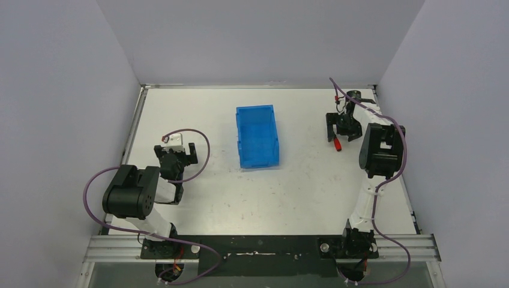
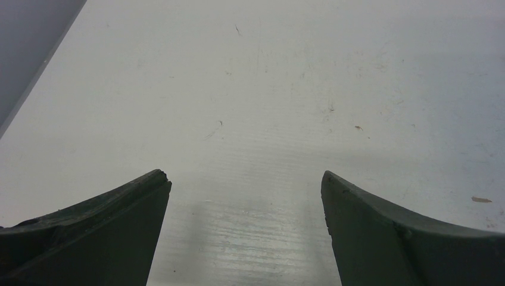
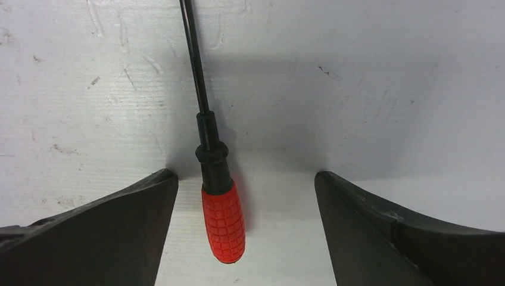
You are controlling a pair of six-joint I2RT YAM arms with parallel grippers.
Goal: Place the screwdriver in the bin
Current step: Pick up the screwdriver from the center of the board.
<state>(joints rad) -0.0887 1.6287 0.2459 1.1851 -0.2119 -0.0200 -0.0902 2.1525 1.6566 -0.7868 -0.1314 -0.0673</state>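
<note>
The screwdriver (image 3: 221, 220) lies flat on the white table, red gridded handle toward the camera and slim black shaft running away. My right gripper (image 3: 246, 176) is open and low over it, the handle between the fingers and nearer the left one, not touching either. In the top view the red handle (image 1: 338, 144) shows just below my right gripper (image 1: 341, 127) at the far right. The blue bin (image 1: 257, 136) stands empty at mid-table, well left of the screwdriver. My left gripper (image 1: 182, 155) is open and empty over bare table; it also shows in the left wrist view (image 2: 245, 174).
Grey walls enclose the table on three sides. The right arm's purple cable (image 1: 360, 108) loops over the far right corner. The left arm's cable (image 1: 201, 144) arcs beside the left gripper. A black rail (image 1: 258, 249) runs along the near edge.
</note>
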